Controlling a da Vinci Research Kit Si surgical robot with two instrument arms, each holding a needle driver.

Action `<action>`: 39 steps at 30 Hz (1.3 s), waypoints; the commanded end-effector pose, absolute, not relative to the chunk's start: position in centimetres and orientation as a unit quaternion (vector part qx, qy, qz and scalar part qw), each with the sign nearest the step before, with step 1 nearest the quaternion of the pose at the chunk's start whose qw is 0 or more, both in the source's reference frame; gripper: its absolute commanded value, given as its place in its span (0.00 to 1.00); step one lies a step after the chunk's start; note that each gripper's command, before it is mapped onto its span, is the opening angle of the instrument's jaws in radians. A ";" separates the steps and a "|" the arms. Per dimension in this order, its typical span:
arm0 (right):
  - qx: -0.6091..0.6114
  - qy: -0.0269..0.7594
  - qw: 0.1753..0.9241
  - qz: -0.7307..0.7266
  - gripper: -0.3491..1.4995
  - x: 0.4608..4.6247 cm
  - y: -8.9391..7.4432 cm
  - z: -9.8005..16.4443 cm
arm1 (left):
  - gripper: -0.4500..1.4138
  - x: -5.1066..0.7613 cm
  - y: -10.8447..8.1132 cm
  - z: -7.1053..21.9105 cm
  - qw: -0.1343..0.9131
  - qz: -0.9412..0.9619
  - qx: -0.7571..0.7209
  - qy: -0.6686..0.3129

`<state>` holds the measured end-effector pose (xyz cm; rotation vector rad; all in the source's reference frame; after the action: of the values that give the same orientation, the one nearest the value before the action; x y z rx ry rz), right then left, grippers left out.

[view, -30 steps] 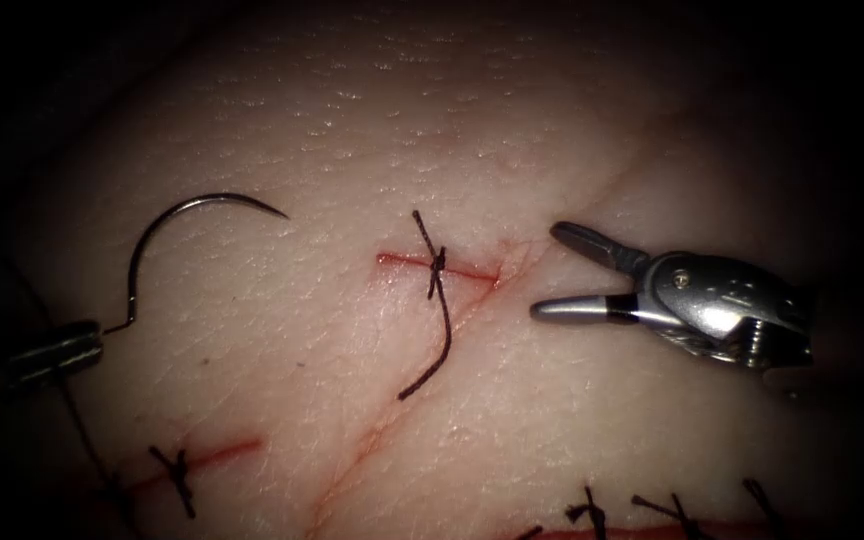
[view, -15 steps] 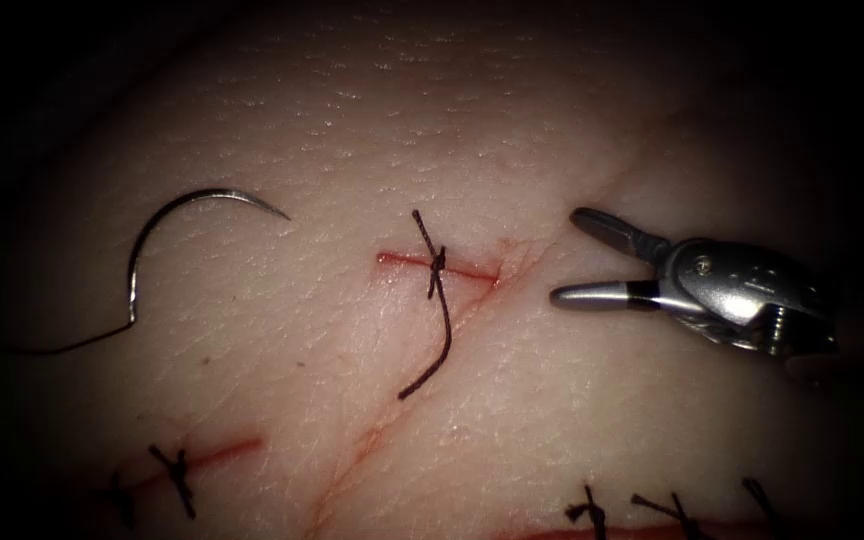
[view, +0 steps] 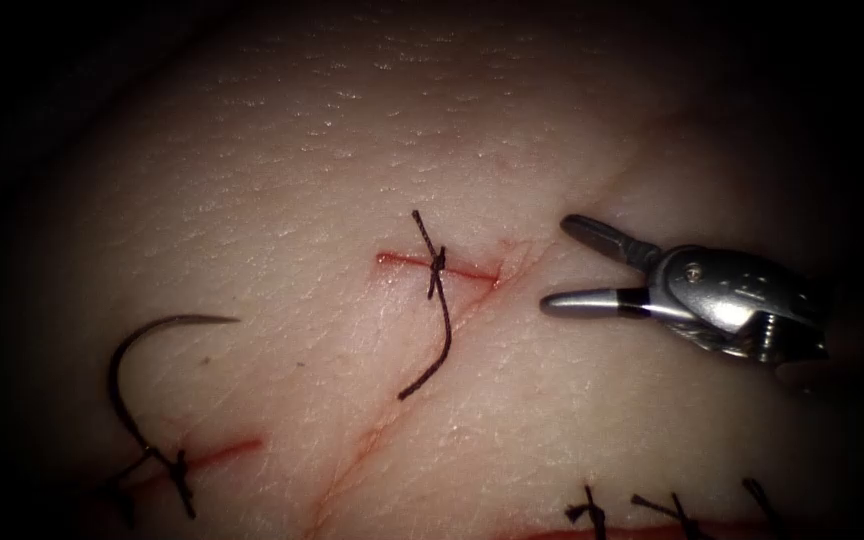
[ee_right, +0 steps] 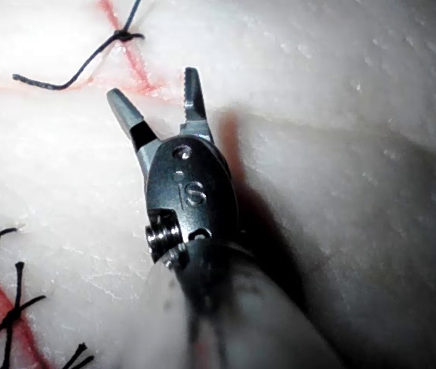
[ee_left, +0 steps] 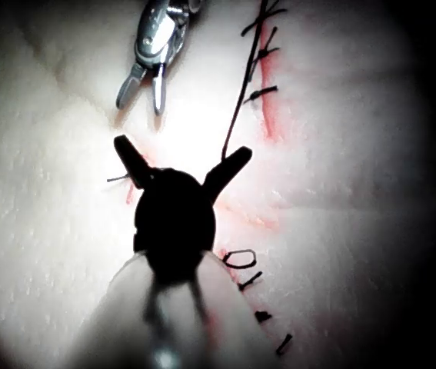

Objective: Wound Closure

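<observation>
With fingers spread, right tool [view: 564,265] hovers right of cut [view: 439,267].

The right tool [view: 577,270] is shiny silver metal with two thin fingers that end in round tips. One finger has a dark band near its base. Its head is a smooth rounded block with a small round screw, a tiny dot and the letter S stamped on it (easy to read in the right wrist view). Behind it sits a ridged metal joint, then a pale grey shaft. The left tool [ee_left: 183,163] looks black, with two short stubby fingers on a round head and a pale shaft.
</observation>
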<state>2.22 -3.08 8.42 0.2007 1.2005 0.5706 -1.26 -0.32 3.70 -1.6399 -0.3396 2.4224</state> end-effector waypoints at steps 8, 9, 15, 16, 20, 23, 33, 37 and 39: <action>0.098 0.557 0.782 0.261 0.99 2.26 -3.2 8.4 | 0.82 -2.36 -0.4 4.2 0.115 0.837 -0.529 -0.078; 0.099 0.556 0.783 0.260 0.99 2.26 -3.2 8.4 | 0.82 -2.48 -0.5 4.3 0.117 0.841 -0.522 -0.079; 0.103 0.556 0.784 0.257 0.99 2.20 -3.2 8.4 | 0.80 -2.88 -0.6 5.1 0.154 0.849 -0.499 -0.080; 0.103 0.556 0.784 0.257 0.99 2.20 -3.2 8.4 | 0.80 -2.91 -0.6 5.2 0.157 0.849 -0.497 -0.082; 0.103 0.556 0.784 0.257 0.99 2.20 -3.2 8.4 | 0.80 -2.94 -0.7 5.7 0.177 0.848 -0.490 -0.095; 0.103 0.556 0.784 0.257 0.99 2.21 -3.2 8.4 | 0.80 -2.84 -0.6 6.0 0.189 0.845 -0.489 -0.109; 0.106 0.555 0.783 0.259 0.98 2.24 -3.2 8.4 | 0.79 -2.55 -0.5 6.4 0.217 0.845 -0.470 -0.133; 0.106 0.556 0.783 0.259 0.97 2.23 -3.2 8.4 | 0.76 -2.71 -0.7 6.3 0.216 0.840 -0.480 -0.133; 0.107 0.556 0.783 0.258 0.97 2.23 -3.2 8.4 | 0.73 -2.76 -0.7 6.3 0.219 0.835 -0.489 -0.129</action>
<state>2.16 -3.15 8.35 0.2286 1.1983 0.5564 -2.72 -0.69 6.19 -1.3500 -0.3522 2.3059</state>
